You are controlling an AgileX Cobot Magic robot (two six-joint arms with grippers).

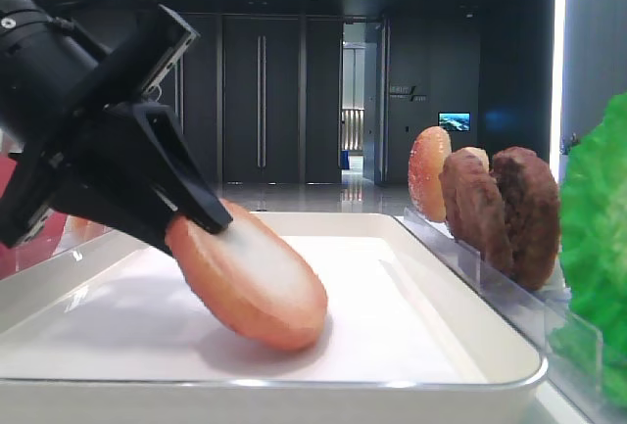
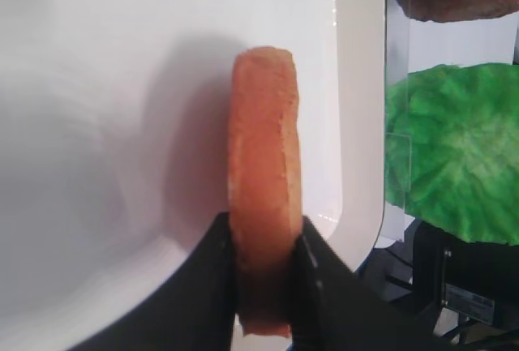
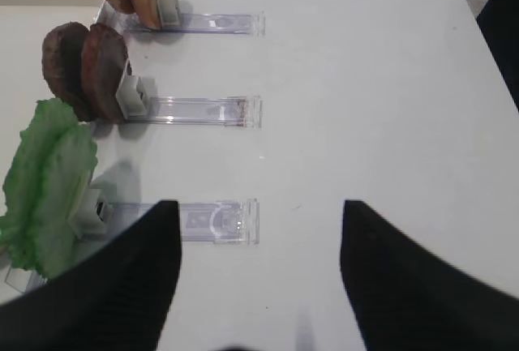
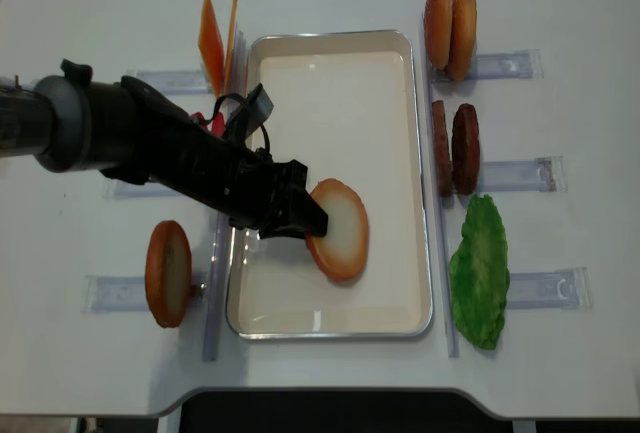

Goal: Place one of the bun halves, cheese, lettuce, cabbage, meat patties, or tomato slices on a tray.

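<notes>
My left gripper (image 4: 305,221) is opening around a bun half (image 4: 338,230), tan-orange crust down and pale face up. The bun half (image 1: 250,277) is tilted, and its lower edge seems to rest on the floor of the white tray (image 4: 330,38). In the left wrist view the black fingers have the bun half (image 2: 263,173) between them edge-on, near the tray's (image 2: 361,124) corner. My right gripper (image 3: 258,205) is open with nothing in it, above bare table to the right of the lettuce (image 3: 49,189).
Clear racks right of the tray hold two bun halves (image 4: 450,23), two meat patties (image 4: 455,148) and the lettuce (image 4: 478,273). Left of it stand cheese slices (image 4: 215,43) and another bun half (image 4: 168,273). My left arm crosses the tray's left rim.
</notes>
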